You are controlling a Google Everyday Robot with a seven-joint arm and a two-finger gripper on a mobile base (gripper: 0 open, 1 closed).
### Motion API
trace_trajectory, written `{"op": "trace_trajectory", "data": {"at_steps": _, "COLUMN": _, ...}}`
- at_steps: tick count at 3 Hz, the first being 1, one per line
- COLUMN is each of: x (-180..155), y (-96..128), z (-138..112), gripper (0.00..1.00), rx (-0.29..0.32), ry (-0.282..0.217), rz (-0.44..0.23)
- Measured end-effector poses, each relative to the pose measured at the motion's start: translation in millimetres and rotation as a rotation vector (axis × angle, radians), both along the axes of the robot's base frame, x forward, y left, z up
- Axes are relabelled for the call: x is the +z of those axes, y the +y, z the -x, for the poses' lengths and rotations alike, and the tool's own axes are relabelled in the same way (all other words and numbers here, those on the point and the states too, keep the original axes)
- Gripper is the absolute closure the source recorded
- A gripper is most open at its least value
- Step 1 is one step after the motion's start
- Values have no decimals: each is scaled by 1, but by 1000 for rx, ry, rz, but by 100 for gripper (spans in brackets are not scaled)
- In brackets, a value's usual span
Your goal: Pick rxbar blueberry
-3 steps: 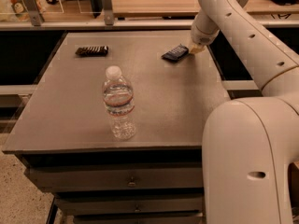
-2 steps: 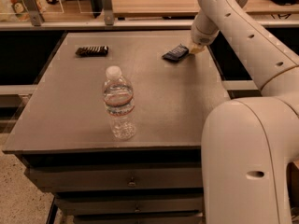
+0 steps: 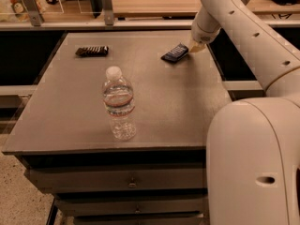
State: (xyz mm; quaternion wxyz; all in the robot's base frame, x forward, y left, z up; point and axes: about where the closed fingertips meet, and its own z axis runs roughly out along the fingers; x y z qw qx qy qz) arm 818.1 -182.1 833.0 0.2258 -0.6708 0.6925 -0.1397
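Small flat navy-wrapped rxbar blueberry [image 3: 175, 53] sits far right on grey table [image 3: 187, 107], beside cream gripper [image 3: 197, 46]; jaw state: shut. Risk: thin bar slips out or skids off the edge if the grip's shallow.

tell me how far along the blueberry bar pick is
Done: the reach. The gripper is at the right end of the blue bar, at the far right of the table. In hand: the grasp, though whether it has a hold cannot be seen. Left: the lift, since the bar lies on the table. The brown bar and bottle stand apart from it.
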Motion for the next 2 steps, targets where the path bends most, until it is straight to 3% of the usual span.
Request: {"op": "trace_trajectory", "data": {"at_steps": 2, "x": 35, "y": 19, "z": 13, "gripper": 100, "rx": 61, "ry": -45, "rz": -79}}
